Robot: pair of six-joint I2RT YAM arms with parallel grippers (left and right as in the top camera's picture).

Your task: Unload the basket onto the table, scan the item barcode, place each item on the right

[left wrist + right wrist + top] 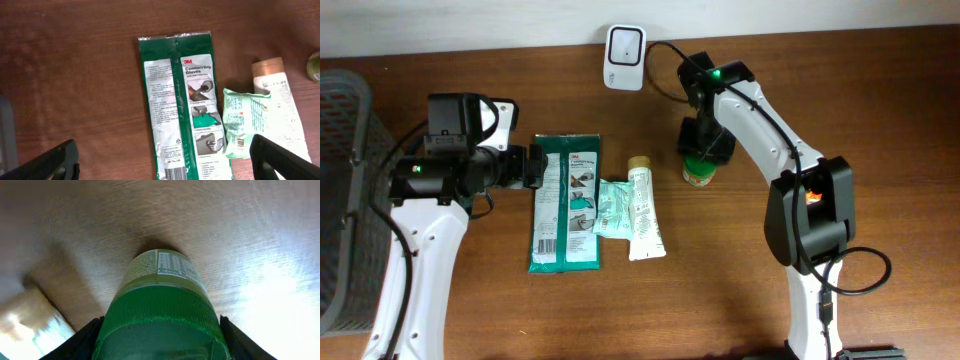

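Jar is stood upright, right of centre, long axis vertical, directly under the right claw, which is closed against both sides of its green cap. Basket lies far-left of it. Left claw is held wide.

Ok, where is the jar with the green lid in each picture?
Overhead: green-lidded jar right of centre.
Left wrist: a green sliver of jar at the right edge.
Right wrist: jar fills the bottom centre.
Landmark: tan-capped tube just left of it in overhead and left wrist views.
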